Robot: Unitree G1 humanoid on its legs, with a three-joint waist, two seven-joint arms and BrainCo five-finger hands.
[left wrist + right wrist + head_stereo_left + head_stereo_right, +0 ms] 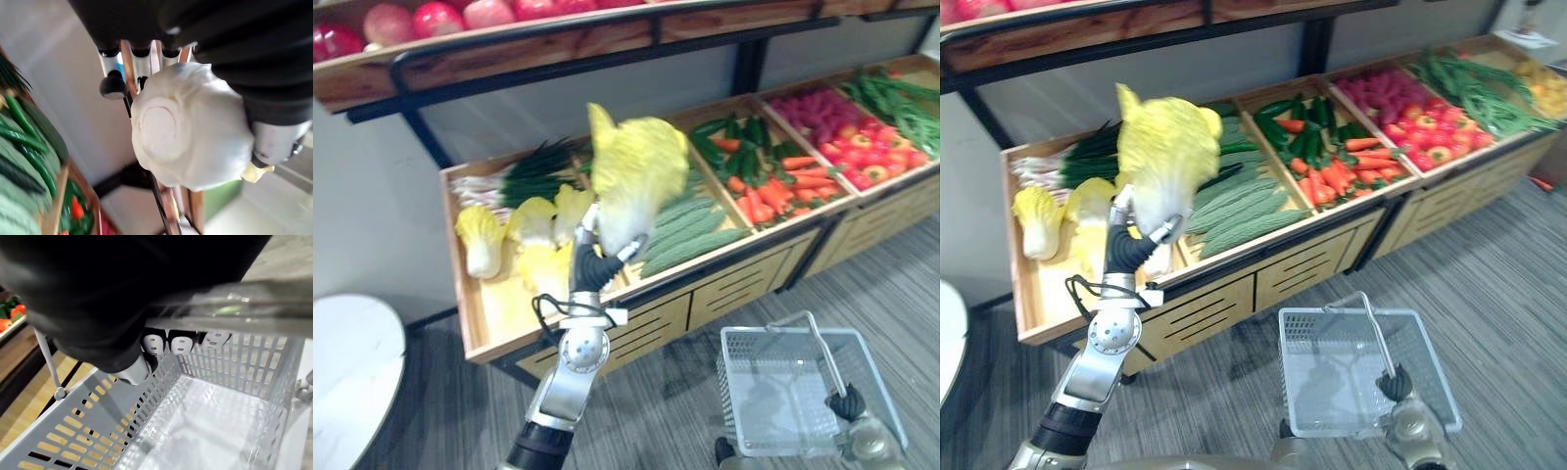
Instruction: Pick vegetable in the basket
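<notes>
A yellow napa cabbage [634, 176] is lifted above the wooden vegetable stand, held upright by its white stem end [183, 129]. My left hand [597, 262] is shut on that stem end, with fingers [113, 82] curled behind it. Lower right, a grey plastic basket [759, 392] hangs over the floor with nothing in it. My right hand [1395, 385] is shut on the basket's handle [234, 306], its fingers [178, 343] wrapped under the bar.
The stand's left bin [475, 313] holds more napa cabbages [481, 235] and green onions [524, 171]. Further right lie bitter gourds [690, 235], cucumbers and carrots [773, 186], peppers [876, 152] and green beans. An upper shelf [489, 49] carries red fruit. A white round table [347, 362] stands at the left.
</notes>
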